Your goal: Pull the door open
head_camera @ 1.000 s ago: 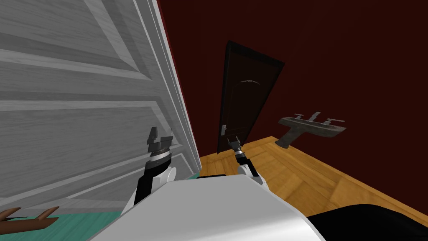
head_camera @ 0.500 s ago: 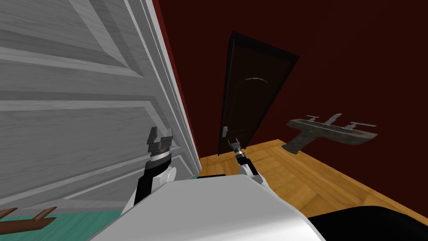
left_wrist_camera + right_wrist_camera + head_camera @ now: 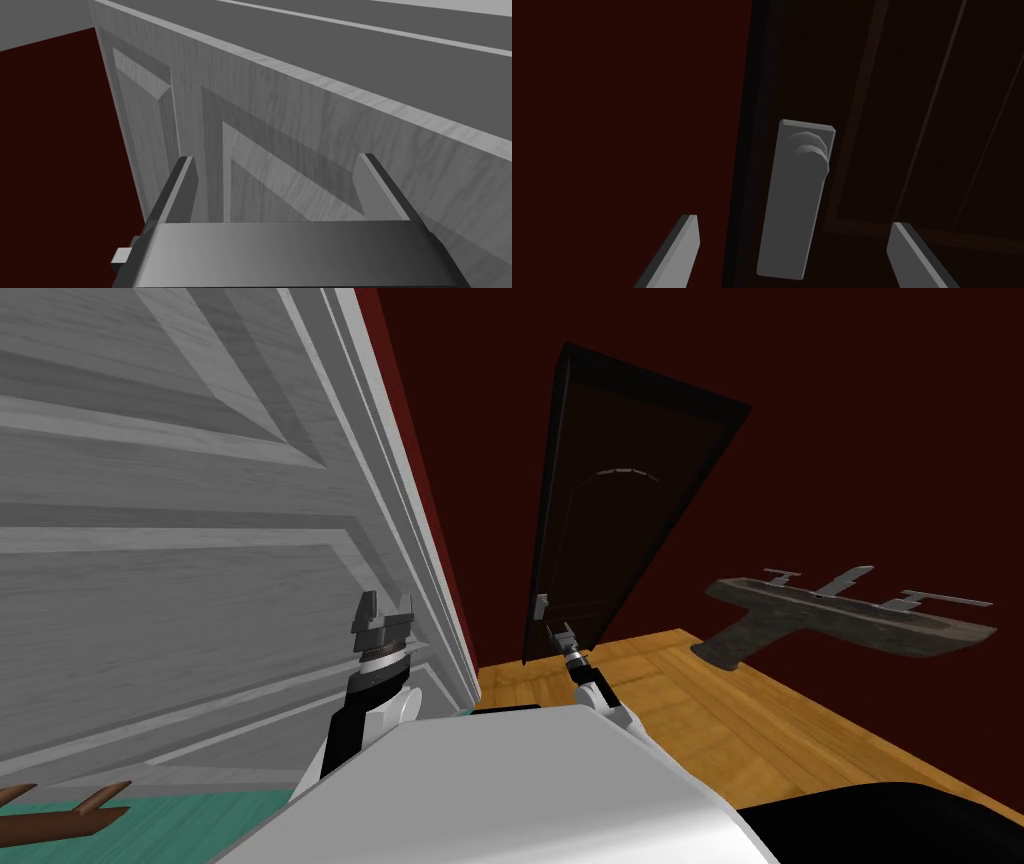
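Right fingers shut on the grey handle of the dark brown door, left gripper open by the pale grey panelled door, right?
No: the right wrist view shows the right gripper with fingers open, not touching the grey handle on the dark brown door. Rest holds.

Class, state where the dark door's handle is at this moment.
In the head view the grey handle sits at the left edge of the dark door, just ahead of the open right gripper, untouched.

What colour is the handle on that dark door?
The handle is plain grey; the right wrist view shows it best.
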Tool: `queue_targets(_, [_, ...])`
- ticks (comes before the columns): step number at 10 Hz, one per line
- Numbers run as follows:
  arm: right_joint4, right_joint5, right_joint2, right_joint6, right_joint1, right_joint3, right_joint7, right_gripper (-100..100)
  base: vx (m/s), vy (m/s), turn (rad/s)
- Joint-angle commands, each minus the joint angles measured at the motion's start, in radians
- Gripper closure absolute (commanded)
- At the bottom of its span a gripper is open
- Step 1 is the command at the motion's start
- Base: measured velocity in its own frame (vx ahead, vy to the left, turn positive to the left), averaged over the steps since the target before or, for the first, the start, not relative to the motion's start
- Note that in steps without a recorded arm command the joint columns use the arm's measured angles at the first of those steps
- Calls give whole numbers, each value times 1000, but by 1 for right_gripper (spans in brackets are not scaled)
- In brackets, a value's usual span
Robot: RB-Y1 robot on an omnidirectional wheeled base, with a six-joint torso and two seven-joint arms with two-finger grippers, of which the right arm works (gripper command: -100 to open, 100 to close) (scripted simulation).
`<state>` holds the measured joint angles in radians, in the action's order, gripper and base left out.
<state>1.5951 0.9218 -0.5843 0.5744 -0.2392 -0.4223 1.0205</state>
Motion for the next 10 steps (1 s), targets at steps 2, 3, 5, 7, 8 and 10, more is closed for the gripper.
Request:
queue_targets(2, [-30, 49, -31, -4, 10, -20, 54, -100, 98, -68, 108])
queue_targets(3, [-46, 69, -45, -4, 15, -30, 77, -100, 85, -57, 111])
queue_targets(5, [-65, 95, -61, -4, 22, -42, 106, -100, 58, -42, 71])
queue_targets(7, [-66, 99, -66, 0, 18, -47, 111, -100, 51, -35, 58])
queue_targets(8, [-93, 109, -54, -5, 33, -24, 110, -100, 46, 2, 164])
queue_targets(10, [-147, 124, -26, -16, 63, 20, 100, -100, 140, -22, 330])
